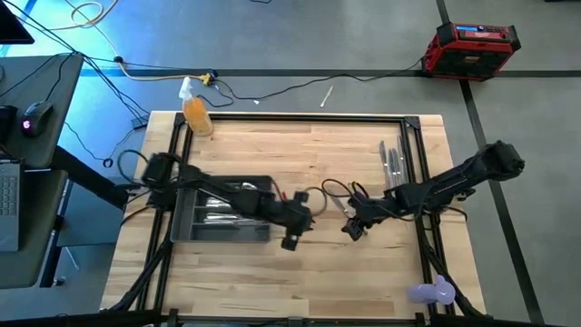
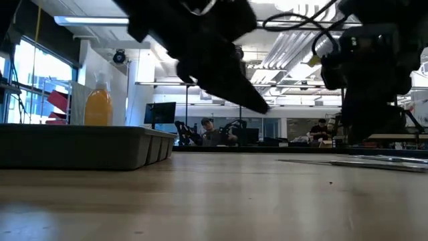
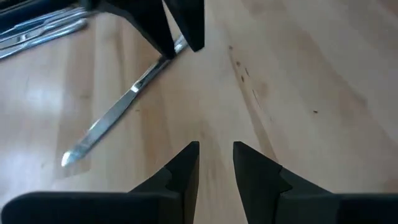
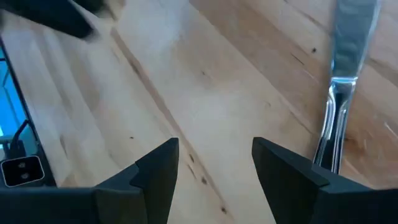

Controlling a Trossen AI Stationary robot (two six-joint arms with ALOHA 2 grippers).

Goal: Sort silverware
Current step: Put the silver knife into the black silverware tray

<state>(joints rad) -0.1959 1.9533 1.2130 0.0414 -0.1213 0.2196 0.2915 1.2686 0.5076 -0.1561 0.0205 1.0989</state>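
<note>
Hovering mid-surface, the left gripper has its fingers released with a narrow gap, grasping nothing. A knife lies flat on the wooden surface ahead of them, long axis slanted across their line. The right gripper, fingers spread and empty, has a knife just beside one finger. More silverware lies behind the right arm; some sits in the tray. Judging by reach, the right arm is nearer the loose pieces

knife: one end cut off | tray: partly hidden by left arm
</note>
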